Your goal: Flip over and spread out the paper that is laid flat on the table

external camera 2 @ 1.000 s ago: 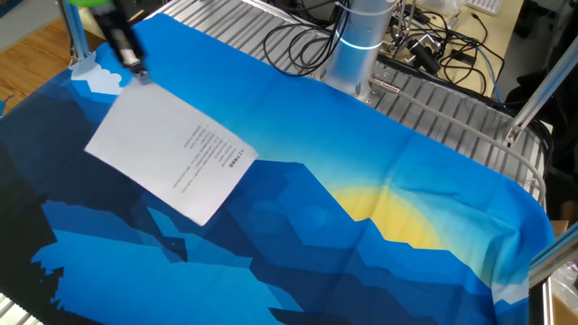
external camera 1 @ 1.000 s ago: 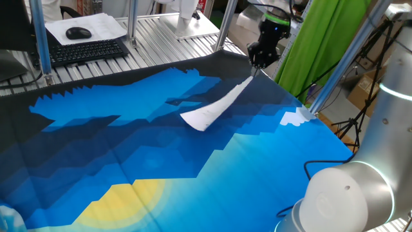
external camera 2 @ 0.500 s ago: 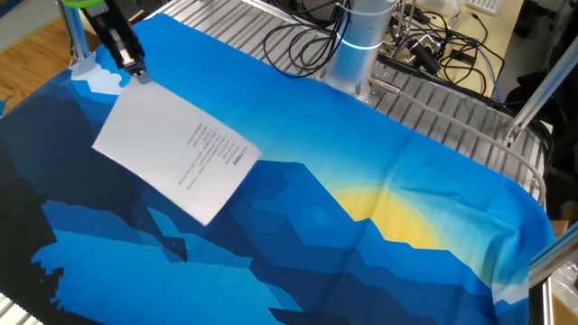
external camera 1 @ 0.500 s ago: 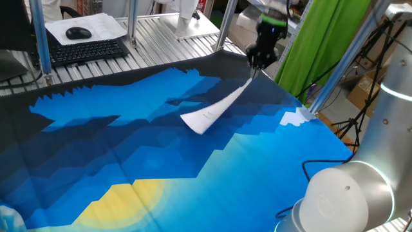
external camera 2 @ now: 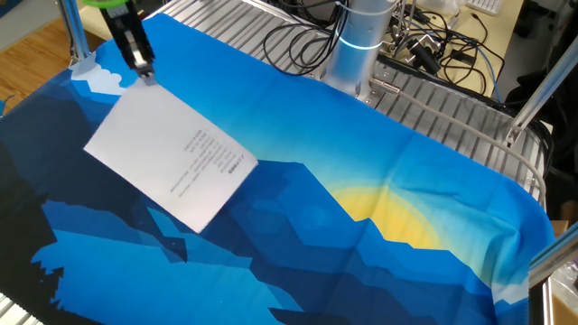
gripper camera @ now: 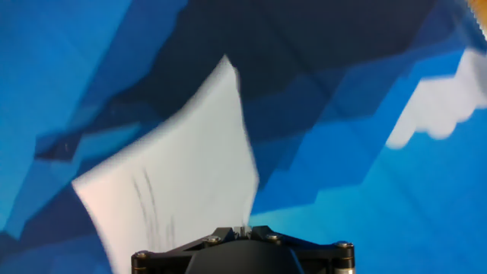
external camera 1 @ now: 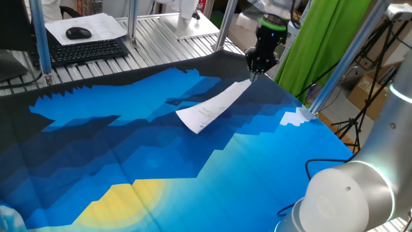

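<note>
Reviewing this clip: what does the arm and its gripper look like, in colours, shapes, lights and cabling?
The arm is glossy silver-white with rounded, bulbous joints. Its cylindrical base carries a light-blue glowing ring, with black cables coiled beside it. The gripper is black and slim, with a green-lit band above it.

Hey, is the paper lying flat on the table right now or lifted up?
Lifted: the tool pinches one corner of the paper and holds it up, while its far end droops toward the table.

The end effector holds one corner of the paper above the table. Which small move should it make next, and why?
Probably carry the pinched corner across over the sheet. The end effector grips one corner of the paper, which hangs toward the table with its printed face still visible, so it is not yet turned over.
</note>
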Robot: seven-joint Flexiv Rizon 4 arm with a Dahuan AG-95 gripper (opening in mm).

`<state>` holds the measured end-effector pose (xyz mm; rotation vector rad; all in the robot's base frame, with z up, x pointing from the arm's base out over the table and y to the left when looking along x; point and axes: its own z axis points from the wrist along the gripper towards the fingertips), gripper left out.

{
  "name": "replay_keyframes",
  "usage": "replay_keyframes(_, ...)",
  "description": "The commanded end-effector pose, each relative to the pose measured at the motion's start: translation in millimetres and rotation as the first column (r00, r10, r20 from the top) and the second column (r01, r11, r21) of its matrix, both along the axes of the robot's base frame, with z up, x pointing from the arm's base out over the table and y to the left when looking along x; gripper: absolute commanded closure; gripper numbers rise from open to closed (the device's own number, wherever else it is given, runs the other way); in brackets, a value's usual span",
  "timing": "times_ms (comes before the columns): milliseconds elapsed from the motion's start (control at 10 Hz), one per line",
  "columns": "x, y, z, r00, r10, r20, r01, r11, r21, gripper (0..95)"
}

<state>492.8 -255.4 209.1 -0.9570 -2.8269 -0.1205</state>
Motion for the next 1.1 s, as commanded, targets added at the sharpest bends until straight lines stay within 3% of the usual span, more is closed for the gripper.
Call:
replay_keyframes(100,1.5,1.3,2.7,0.998,0.026,0.054,-0.027,1.0,0.003,95.0)
replay_keyframes(300,1.5,1.3,2.7,0.993,0.057,0.103,-0.058,0.998,0.004,95.0)
replay_keyframes(400,1.5,1.3,2.7,0.988,0.065,0.142,-0.065,0.998,0.0,95.0)
replay_keyframes(500,1.5,1.3,2.7,0.984,0.082,0.156,-0.083,0.997,0.0,95.0)
replay_keyframes(700,1.5,1.3,2.7,0.983,0.085,0.162,-0.085,0.996,-0.005,95.0)
replay_keyframes(800,1.5,1.3,2.7,0.982,0.086,0.167,-0.082,0.996,-0.03,95.0)
replay_keyframes(900,1.5,1.3,2.7,0.982,0.089,0.168,-0.084,0.996,-0.037,95.0)
replay_keyframes(1100,1.5,1.3,2.7,0.98,0.103,0.17,-0.099,0.995,-0.031,95.0)
